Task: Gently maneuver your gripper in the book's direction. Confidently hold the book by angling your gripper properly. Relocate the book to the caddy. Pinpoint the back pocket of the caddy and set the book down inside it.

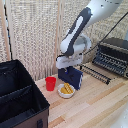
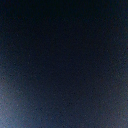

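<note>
The dark navy book (image 1: 71, 77) stands upright on the wooden table, just behind a small bowl. It fills the whole wrist view (image 2: 64, 64) as a blurred dark blue surface. My gripper (image 1: 69, 67) sits right on the book's top edge, and its fingers are hidden, but they are closed on it. The large black fabric caddy (image 1: 15, 67) stands open at the exterior view's left, apart from the book. A divider (image 1: 17, 94) crosses its inside. I cannot make out the narrow back pocket.
A red cup (image 1: 50, 83) stands between the book and the caddy. A white bowl of yellow food (image 1: 66, 90) sits in front of the book. A black-and-silver toaster oven (image 1: 113, 55) and a dark rack (image 1: 96, 73) are at the exterior view's right. A slatted screen stands behind.
</note>
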